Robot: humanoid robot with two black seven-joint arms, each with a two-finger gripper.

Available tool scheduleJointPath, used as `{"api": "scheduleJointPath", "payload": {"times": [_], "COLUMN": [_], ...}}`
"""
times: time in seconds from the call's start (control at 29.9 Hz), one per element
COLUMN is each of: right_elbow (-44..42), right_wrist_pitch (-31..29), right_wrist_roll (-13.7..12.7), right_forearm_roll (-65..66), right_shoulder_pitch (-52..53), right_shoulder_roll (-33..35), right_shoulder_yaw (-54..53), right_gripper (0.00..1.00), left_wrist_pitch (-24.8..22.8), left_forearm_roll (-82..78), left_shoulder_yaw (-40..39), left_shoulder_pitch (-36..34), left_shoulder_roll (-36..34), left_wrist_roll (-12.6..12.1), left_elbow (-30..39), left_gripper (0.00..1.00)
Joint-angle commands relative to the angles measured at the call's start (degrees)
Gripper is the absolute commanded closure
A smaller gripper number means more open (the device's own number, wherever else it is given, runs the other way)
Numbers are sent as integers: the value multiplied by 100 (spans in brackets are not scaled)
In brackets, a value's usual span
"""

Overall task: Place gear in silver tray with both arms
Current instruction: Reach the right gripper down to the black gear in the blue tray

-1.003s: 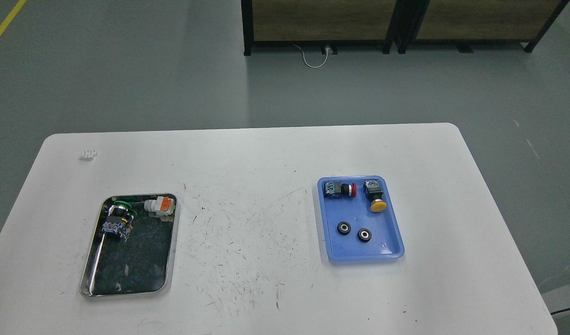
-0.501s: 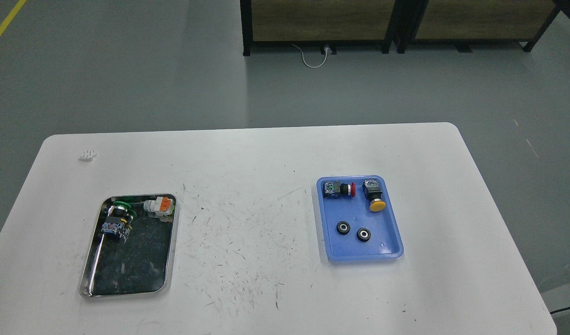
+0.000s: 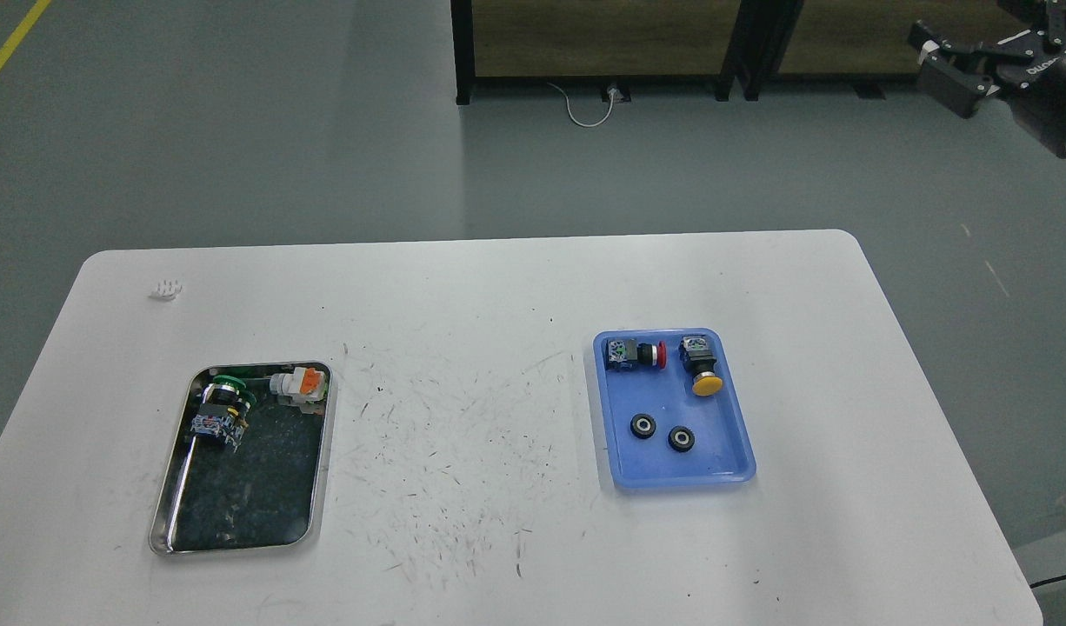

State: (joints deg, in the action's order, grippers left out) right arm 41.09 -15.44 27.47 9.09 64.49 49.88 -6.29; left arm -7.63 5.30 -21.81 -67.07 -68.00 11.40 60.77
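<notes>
Two small black gears with silver centres [image 3: 643,427] [image 3: 682,438] lie side by side in the blue plastic tray [image 3: 724,469] on the right of the white table. The silver tray [image 3: 321,469] lies on the left of the table, with a green push-button switch [image 3: 221,409] and a white and orange part [image 3: 299,385] at its far end. My right gripper [image 3: 931,59] shows at the top right corner, high above the floor and far from both trays. Its fingers cannot be told apart. My left arm is out of view.
The blue tray also holds a red push-button [image 3: 637,355] and a yellow push-button [image 3: 702,365]. A small white piece [image 3: 165,289] lies at the table's far left. Wooden cabinets with black frames [image 3: 602,39] stand on the floor beyond the table.
My right gripper has come into view at the top right corner. The trays and the parts in them have not moved.
</notes>
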Motion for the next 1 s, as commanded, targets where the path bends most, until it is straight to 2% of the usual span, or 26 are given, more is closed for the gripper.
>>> {"api": "scheduleJointPath", "payload": {"times": [0.0, 0.1, 0.17, 0.2, 0.3, 0.43, 0.5, 0.67, 0.74, 0.97], "right_elbow": [276, 443, 557, 619, 716, 891, 927, 945, 997, 1024], "right_wrist_pitch": [-12, -21, -21, -21, -82, -485, -609, -1004, -1049, -1040], "right_wrist_roll": [53, 22, -407, -540, -725, -901, -1102, -1674, -1771, -1859], "right_forearm_roll": [434, 866, 910, 937, 1060, 1489, 1727, 1807, 1886, 2580], "right_shoulder_pitch": [-278, -454, -621, -700, -911, -1245, -1359, -1649, -1763, -2063], "right_shoulder_roll": [-127, -224, -329, -356, -426, -523, -584, -909, -1015, -1480], "right_shoulder_yaw": [23, 75, 76, 76, 84, 102, 93, 93, 102, 146], "right_gripper": [0, 0, 0, 0, 0, 0, 0, 0, 0, 0], "left_wrist_pitch": [60, 148, 174, 175, 227, 271, 280, 297, 350, 429], "left_forearm_roll": [-309, -389, -381, -389, -389, -389, -389, -398, -398, -416], "left_shoulder_yaw": [168, 239, 239, 239, 247, 247, 247, 247, 239, 230], "left_shoulder_pitch": [9, 9, 9, 9, 9, 9, 9, 9, 9, -8], "left_shoulder_roll": [41, 67, 76, 93, 164, 190, 208, 260, 287, 322], "left_wrist_roll": [11, -24, -59, -76, -112, -296, -366, -332, -297, -252], "left_elbow": [40, 40, 49, 49, 49, 49, 49, 32, 14, -39], "left_gripper": [1, 1, 1, 1, 1, 1, 1, 1, 1, 1]}}
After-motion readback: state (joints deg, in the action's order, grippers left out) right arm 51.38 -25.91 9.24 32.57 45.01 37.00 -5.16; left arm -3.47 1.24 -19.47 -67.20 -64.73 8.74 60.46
